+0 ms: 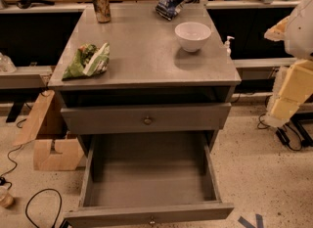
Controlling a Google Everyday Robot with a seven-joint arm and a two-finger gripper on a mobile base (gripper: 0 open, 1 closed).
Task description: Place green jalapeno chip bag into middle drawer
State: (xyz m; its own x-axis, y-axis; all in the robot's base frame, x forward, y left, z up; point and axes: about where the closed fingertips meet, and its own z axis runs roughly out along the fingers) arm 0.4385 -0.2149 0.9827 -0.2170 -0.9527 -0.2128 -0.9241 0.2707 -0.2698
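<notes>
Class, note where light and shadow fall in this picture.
Camera view: the white bowl casts a soft shadow toward the camera; the open middle drawer is dim inside; the gripper is in view at right.

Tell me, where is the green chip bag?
The crumpled bright-green foil chip bag lies front-left on the grey metal cabinet top; the tool hangs far right.

We find the middle drawer (146, 178) open and unblocked from above. A white bowl (192, 35) occupies the desk's (142, 60) upper right. Our arm (293, 75) hangs at the right edge, claw in frame.
</notes>
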